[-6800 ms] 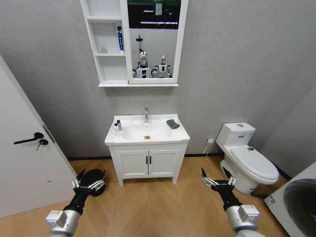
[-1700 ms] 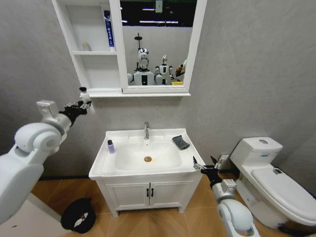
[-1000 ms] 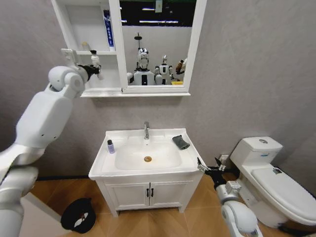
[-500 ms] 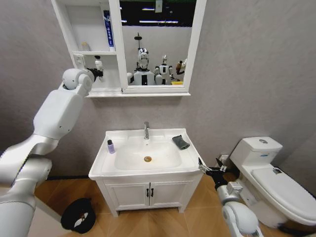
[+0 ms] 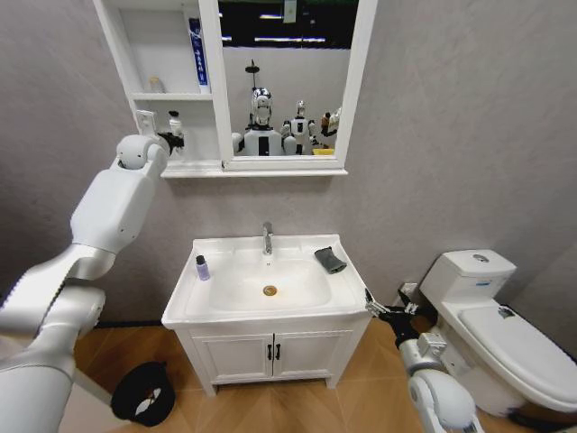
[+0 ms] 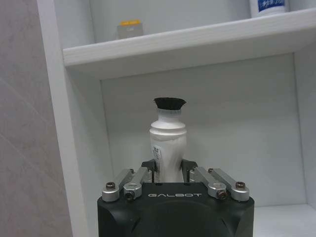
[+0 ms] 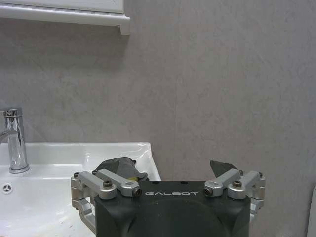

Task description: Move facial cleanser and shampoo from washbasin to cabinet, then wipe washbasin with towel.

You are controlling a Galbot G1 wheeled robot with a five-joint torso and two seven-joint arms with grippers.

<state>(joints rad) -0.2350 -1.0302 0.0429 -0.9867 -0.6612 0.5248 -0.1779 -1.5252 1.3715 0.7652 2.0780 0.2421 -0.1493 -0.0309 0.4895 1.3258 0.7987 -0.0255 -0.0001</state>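
Observation:
My left gripper (image 5: 173, 136) is raised into the lower open compartment of the white wall cabinet (image 5: 126, 54). It is shut on the facial cleanser (image 5: 175, 122), a white bottle with a black cap. In the left wrist view the facial cleanser (image 6: 168, 145) stands upright between the fingers of the left gripper (image 6: 168, 173); its base is hidden. The shampoo (image 5: 202, 267), a small purple bottle, stands on the left rim of the washbasin (image 5: 270, 312). The dark grey towel (image 5: 330, 260) lies at its back right. My right gripper (image 5: 380, 309) hangs open, low beside the basin's right front corner, holding nothing.
A blue-and-white tube (image 5: 195, 52) and a small jar (image 5: 157, 85) sit on the cabinet's upper shelves. The chrome tap (image 5: 267, 238) rises behind the bowl. A white toilet (image 5: 478, 298) stands to the right, and a black object (image 5: 144, 392) lies on the floor at left.
The left arm has carried the facial cleanser up from beside the cabinet into the lower compartment and lowered it slightly. The right gripper has drifted a little down and to the right.

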